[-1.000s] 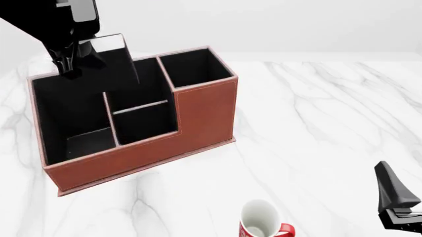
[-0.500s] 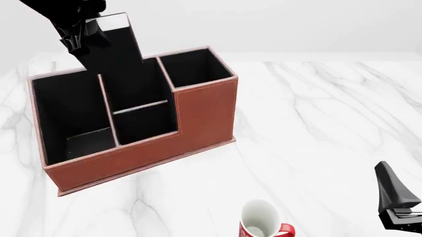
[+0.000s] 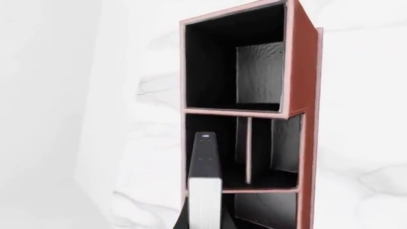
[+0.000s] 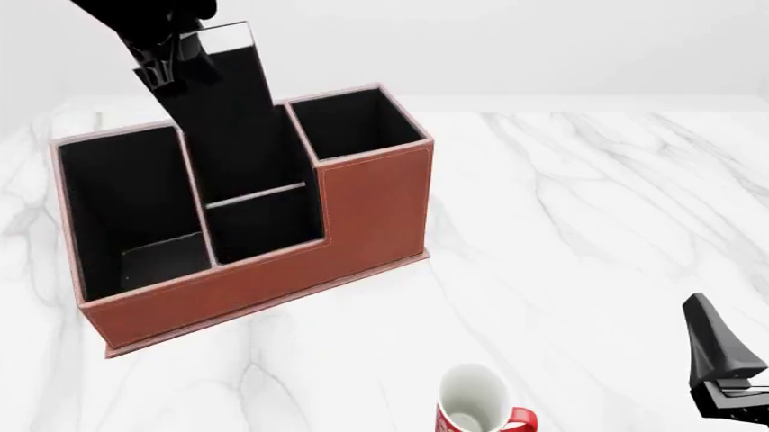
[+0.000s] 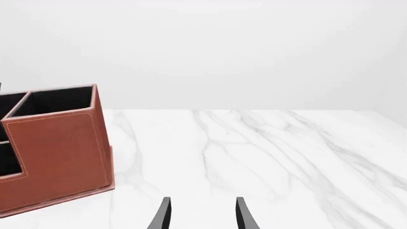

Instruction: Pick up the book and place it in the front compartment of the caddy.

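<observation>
- Your left gripper point(image 4: 168, 61) is clamped on the upper end of the book point(image 4: 229, 117), at about 11 o'clock in the front view.
- The book stands nearly upright, tilted a little, with its pale top edge catching light; its lower part overlaps the caddy point(image 4: 360, 202) above the middle sections, and you cannot tell from this view whether it is inside a pocket or above the rim.
- In the left wrist view the book point(image 3: 205, 191) shows edge-on, white page strip towards the camera, lined up over the caddy point(image 3: 305, 95) near the divider between two black-lined sections.
- The front compartment point(image 4: 262, 225), the far middle pocket behind the small near one, lies directly below the book in the front view, at about 10 o'clock from the frame's centre.
- The long large section sits to the left of it, and a tall-walled square section at the caddy's right end.
- Your right gripper point(image 5: 201, 214) has its fingers apart with nothing between them, low over the marble table point(image 4: 577, 207), at about 4 o'clock in the front view and well apart from the caddy.
- A white-and-red mug point(image 4: 478, 402) stands upright on the table at about 6 o'clock, near the front edge, between the caddy and the right gripper.
</observation>
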Robot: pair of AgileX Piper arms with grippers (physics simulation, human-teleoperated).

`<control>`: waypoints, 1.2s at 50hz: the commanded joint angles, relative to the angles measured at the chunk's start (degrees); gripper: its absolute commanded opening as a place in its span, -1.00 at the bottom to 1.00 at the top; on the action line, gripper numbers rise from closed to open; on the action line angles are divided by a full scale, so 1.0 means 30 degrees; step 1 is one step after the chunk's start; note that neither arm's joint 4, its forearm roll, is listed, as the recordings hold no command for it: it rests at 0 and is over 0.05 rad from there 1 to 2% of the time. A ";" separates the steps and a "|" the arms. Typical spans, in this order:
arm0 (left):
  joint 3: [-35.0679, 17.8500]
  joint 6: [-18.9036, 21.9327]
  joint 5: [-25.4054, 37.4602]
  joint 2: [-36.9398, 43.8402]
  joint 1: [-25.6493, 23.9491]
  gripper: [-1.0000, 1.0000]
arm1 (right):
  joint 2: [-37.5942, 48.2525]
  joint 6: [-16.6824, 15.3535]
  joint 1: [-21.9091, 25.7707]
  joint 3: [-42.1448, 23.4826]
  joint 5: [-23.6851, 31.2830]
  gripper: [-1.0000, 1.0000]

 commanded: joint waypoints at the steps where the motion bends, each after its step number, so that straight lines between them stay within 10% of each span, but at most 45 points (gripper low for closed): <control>1: -0.0433 0.0088 -0.0001 0.0317 -0.0078 -1.00 | 0.0000 0.0009 -0.0004 0.0017 -0.0019 1.00; 60: 0.0737 -0.0408 -0.0697 0.1516 -0.0166 -1.00 | 0.0011 0.0007 -0.0011 0.0017 -0.0023 1.00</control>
